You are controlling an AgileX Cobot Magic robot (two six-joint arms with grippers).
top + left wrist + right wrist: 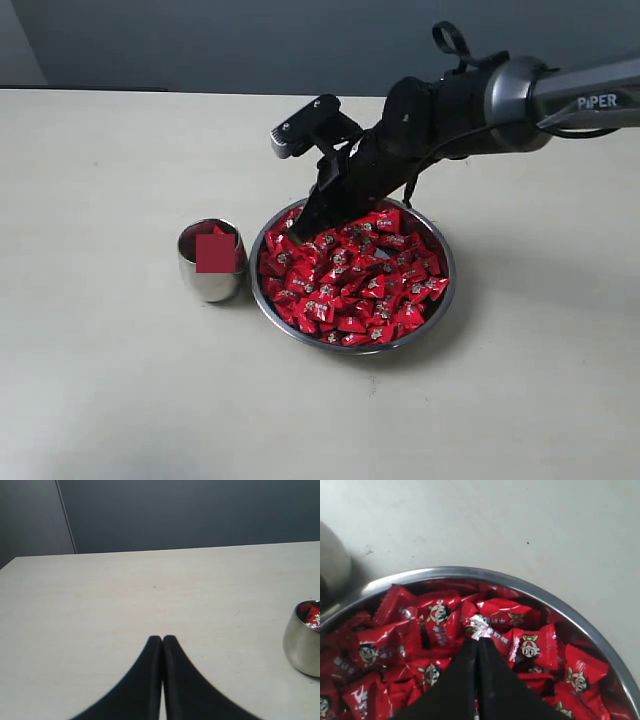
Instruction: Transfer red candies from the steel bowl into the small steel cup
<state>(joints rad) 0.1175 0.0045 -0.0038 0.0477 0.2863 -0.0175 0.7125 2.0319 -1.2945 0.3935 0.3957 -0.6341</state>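
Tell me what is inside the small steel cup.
Red candies show just inside the small steel cup, seen from the left wrist. Its wall hides how many there are and how deep they lie.

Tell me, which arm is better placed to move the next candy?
Right. The right gripper is shut among the red candies in the steel bowl, beside the small steel cup. The left gripper hangs shut over the table, away from the cup.
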